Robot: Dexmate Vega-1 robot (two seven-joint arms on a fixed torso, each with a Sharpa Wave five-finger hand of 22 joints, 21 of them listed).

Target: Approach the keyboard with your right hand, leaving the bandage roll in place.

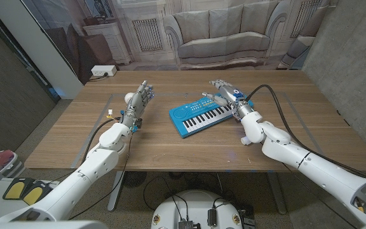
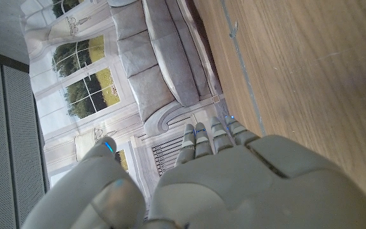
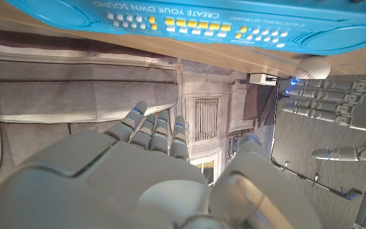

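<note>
The right hand (image 1: 224,92), fingers apart and empty, sits just above the blue keyboard (image 1: 200,116) mid-picture. The left hand (image 1: 138,102), also apart, partly hides the baseball.

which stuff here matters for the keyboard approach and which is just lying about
Job: keyboard; right hand by its far right end; bandage roll, beside the right forearm.

Lying about: white box on the table's back left corner.

Blue keyboard (image 1: 201,117) mid-table, white baseball left
</note>
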